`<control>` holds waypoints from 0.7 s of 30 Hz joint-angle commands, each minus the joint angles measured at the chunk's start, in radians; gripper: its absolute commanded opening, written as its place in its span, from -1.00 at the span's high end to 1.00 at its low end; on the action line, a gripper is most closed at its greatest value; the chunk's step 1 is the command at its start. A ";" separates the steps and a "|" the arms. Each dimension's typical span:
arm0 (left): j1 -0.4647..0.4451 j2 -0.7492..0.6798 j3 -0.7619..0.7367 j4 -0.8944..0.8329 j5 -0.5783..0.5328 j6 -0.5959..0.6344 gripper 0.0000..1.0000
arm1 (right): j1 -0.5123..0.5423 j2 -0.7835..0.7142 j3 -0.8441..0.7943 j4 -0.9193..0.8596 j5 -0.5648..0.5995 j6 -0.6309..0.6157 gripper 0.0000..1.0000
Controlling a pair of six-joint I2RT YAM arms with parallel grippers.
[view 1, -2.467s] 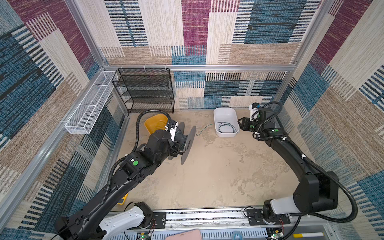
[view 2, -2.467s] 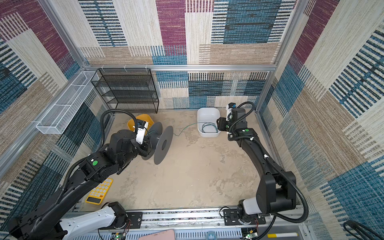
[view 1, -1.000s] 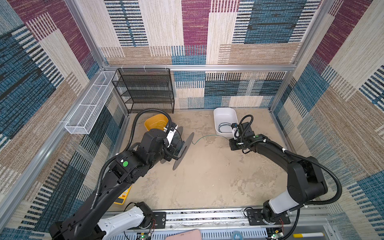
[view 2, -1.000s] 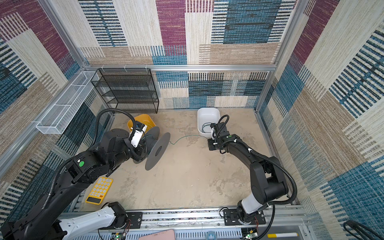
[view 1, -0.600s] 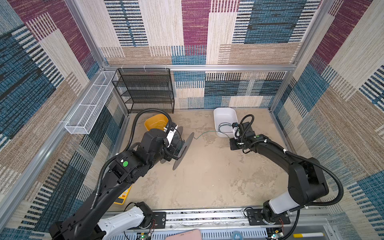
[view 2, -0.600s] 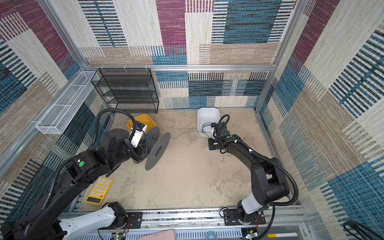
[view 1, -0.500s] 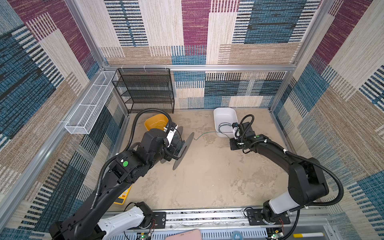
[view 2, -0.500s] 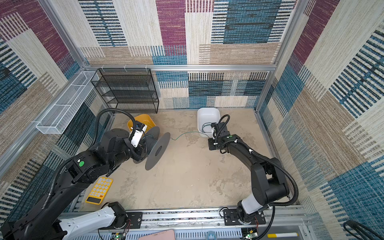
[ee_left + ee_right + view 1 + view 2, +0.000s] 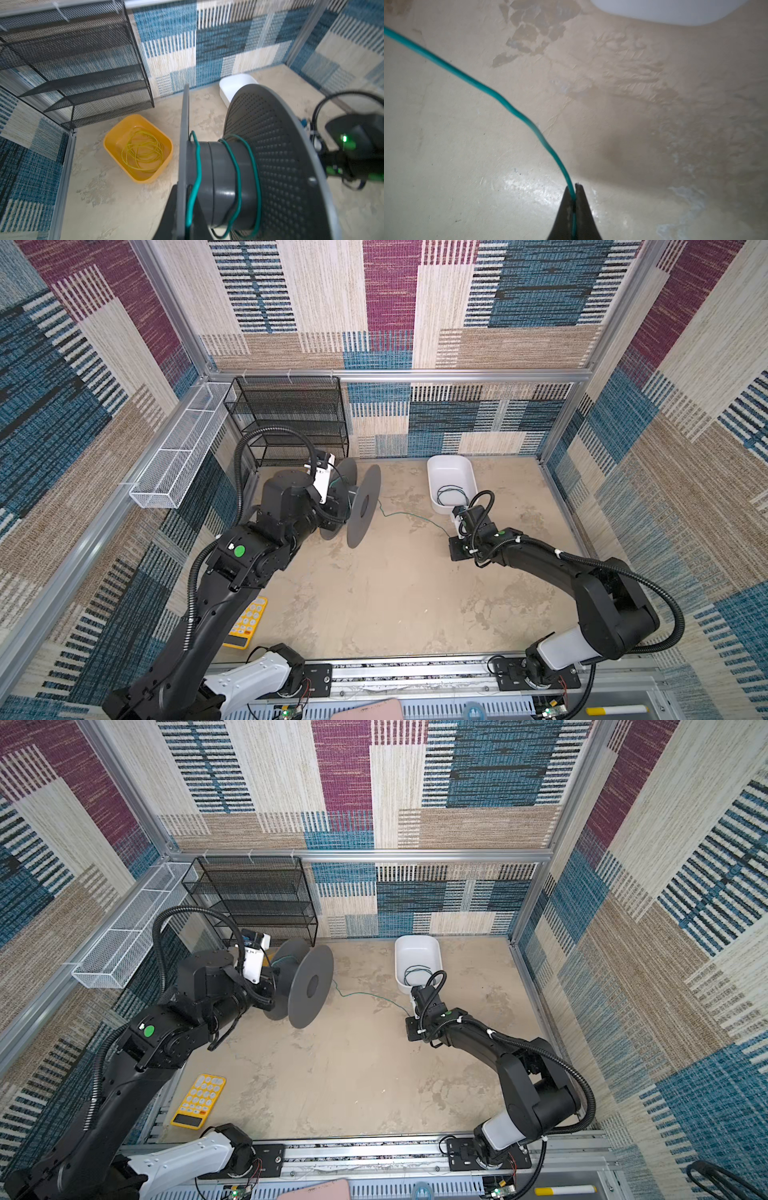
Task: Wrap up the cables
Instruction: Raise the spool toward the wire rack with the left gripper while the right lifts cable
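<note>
1. A yellow calculator (image 9: 199, 1100) lies flat at the near left of the table (image 9: 395, 593). A black mesh rack (image 9: 291, 418) stands at the far left.
2. The left tool (image 9: 182, 198) is narrowed onto one flange of the grey spool (image 9: 309, 986) and holds it. The spool sits in front of the rack, with its discs on edge and leaning.
3. In the left wrist view, the teal cable (image 9: 236, 166) lies in a few loose turns around the hub. A yellow bin (image 9: 108, 145) behind the spool contains coiled yellow wire (image 9: 143, 153).
4. In both top views, the cable (image 9: 409, 514) leaves the spool and runs in loose curves to the right, low over the table.
5. A white bin (image 9: 451, 458) at the far centre-right holds more thin dark loops.
6. The right tool (image 9: 574, 191) is just in front of the white bin, close to the table. It is pinched tight on the cable (image 9: 508, 106).
</note>
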 commanded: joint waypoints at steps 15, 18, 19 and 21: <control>-0.014 0.423 0.214 0.703 -0.503 0.029 1.00 | 0.461 -0.336 0.057 0.034 0.292 0.137 1.00; -0.017 0.506 0.279 0.756 -0.563 0.147 1.00 | 0.489 -0.407 0.103 -0.006 0.343 0.124 1.00; -0.021 0.527 0.292 0.783 -0.579 0.187 1.00 | 0.492 -0.425 0.118 -0.013 0.350 0.118 1.00; -0.027 0.573 0.318 0.831 -0.600 0.269 1.00 | 0.499 -0.459 0.152 -0.020 0.364 0.102 1.00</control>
